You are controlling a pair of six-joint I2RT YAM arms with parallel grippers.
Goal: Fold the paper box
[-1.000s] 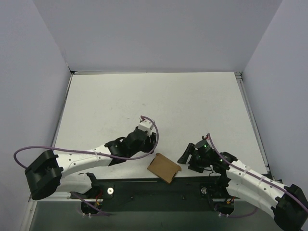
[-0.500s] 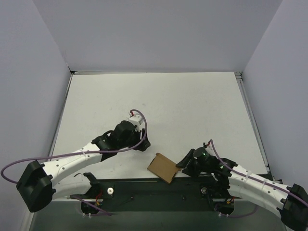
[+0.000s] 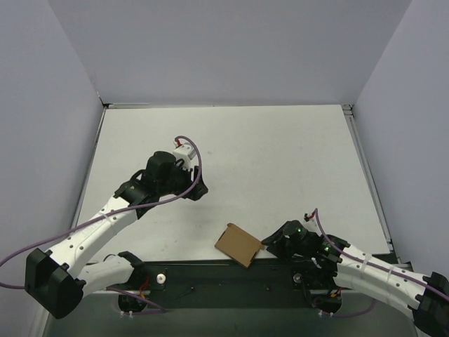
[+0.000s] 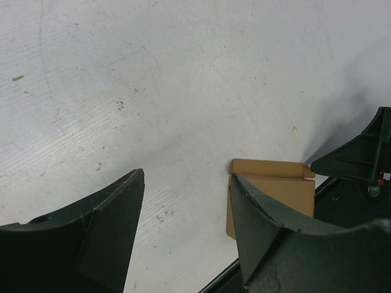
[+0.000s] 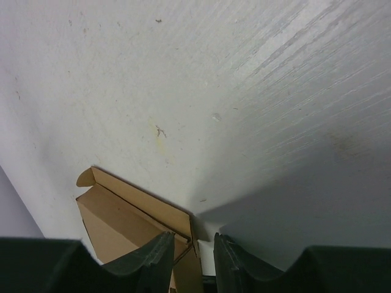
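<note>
The paper box (image 3: 237, 244) is a small brown folded cardboard piece lying at the table's near edge, partly over the black base rail. In the left wrist view the paper box (image 4: 278, 186) lies ahead, beyond the right finger. My left gripper (image 3: 195, 191) hovers up and left of it, open and empty (image 4: 186, 177). My right gripper (image 3: 269, 243) sits at the box's right end. In the right wrist view its narrowed jaws (image 5: 193, 237) straddle the end flap of the paper box (image 5: 122, 213), with a slim gap left beside the right finger (image 5: 235, 262).
The white table (image 3: 280, 161) is walled at the left, back and right. A black base rail (image 3: 231, 277) runs along the near edge under the box's front corner. A purple cable (image 3: 191, 151) loops over the left wrist.
My left arm has drawn back up and left, away from the box. My right gripper has stayed at the box's right end and its jaws have narrowed around the flap.
</note>
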